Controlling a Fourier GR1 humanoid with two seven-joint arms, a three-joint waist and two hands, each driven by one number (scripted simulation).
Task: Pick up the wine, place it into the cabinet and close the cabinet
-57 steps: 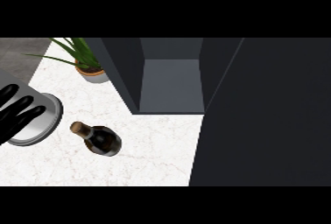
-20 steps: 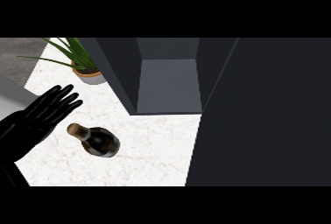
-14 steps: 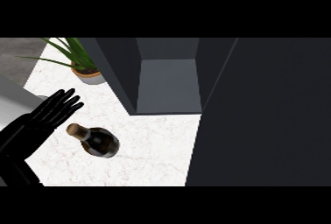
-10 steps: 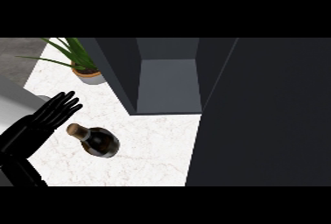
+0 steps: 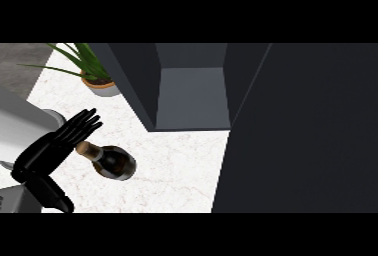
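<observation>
The wine bottle (image 5: 112,161) is dark with a brown cork end and stands upright on the white marble counter (image 5: 173,172), neck pointing up-left. My left hand (image 5: 50,151) is open with straight fingers (image 5: 83,124) just left of the bottle, next to its neck. No finger curls round the bottle. The dark cabinet (image 5: 193,97) stands open right of the bottle, showing a grey inside. Its door (image 5: 303,135) is swung out and fills the right of the view. My right hand does not show.
A potted green plant (image 5: 92,75) stands at the counter's far left, beside the cabinet's left wall. A pale grey shape (image 5: 21,122) sits at the left edge behind my left hand. The counter's left edge runs along a grey floor (image 5: 22,57).
My left hand, already open earlier at the left edge, has moved slightly right, toward the bottle's neck. The bottle and the cabinet door have not moved.
</observation>
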